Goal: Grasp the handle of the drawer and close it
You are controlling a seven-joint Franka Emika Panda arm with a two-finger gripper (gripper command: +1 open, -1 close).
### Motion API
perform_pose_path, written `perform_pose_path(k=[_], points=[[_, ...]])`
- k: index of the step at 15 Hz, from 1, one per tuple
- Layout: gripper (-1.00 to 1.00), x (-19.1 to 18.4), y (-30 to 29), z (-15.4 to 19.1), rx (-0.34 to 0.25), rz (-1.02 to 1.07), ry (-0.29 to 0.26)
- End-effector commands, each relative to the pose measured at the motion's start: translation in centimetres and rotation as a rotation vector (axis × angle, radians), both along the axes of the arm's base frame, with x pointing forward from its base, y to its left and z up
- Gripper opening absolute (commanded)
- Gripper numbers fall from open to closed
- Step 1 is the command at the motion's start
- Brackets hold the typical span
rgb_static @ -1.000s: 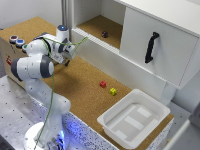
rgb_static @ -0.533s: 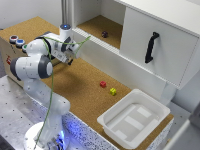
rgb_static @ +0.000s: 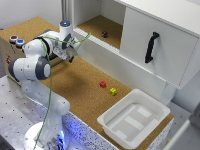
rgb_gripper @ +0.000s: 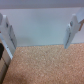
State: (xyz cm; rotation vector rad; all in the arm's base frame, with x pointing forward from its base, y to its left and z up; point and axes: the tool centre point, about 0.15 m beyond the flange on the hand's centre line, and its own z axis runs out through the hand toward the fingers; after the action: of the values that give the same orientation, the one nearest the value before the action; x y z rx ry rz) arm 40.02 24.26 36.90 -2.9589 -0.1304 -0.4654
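Note:
The tan cork-topped box (rgb_static: 10, 35) with coloured round buttons (rgb_static: 17, 41) stands at the exterior view's left edge, partly behind my arm. Its drawer and small black handle show partly at the wrist view's left edge. My gripper (rgb_static: 71, 53) hangs above the cork surface just to the exterior view's right of the box. In the wrist view the gripper (rgb_gripper: 39, 32) is open and empty. Its two fingers (rgb_gripper: 74, 31) stand wide apart over bare cork, facing a white wall (rgb_gripper: 40, 27).
A white cabinet (rgb_static: 165, 45) with a long black door handle (rgb_static: 151, 47) stands at the back right. A white plastic tub (rgb_static: 132, 120) sits at the front right. A red cube (rgb_static: 102, 84) and a yellow cube (rgb_static: 113, 91) lie on the cork. A dark object (rgb_static: 104, 34) sits in the open shelf.
The gripper has shifted slightly toward the exterior view's right and a little higher. It stays open and empty.

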Motion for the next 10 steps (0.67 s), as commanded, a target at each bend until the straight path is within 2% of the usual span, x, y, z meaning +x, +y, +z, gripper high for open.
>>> perform_pose_path(k=[1,3,4,5,7,9,10], points=[[1.0,0.5,-0.6,2.4,-0.01,0.019,-0.077],[1.0,2.5,-1.5,5.9,-0.059,0.092,-0.14],[1.0,3.8,-2.4,7.4,-0.079,0.102,-0.149],[1.0,5.5,-3.5,9.0,-0.063,0.114,-0.154],[1.0,8.5,-4.8,11.4,-0.103,0.159,-0.196],[1.0,11.3,-5.9,12.5,-0.12,0.176,-0.226],[1.0,12.8,-6.5,12.5,-0.108,0.186,-0.231]])
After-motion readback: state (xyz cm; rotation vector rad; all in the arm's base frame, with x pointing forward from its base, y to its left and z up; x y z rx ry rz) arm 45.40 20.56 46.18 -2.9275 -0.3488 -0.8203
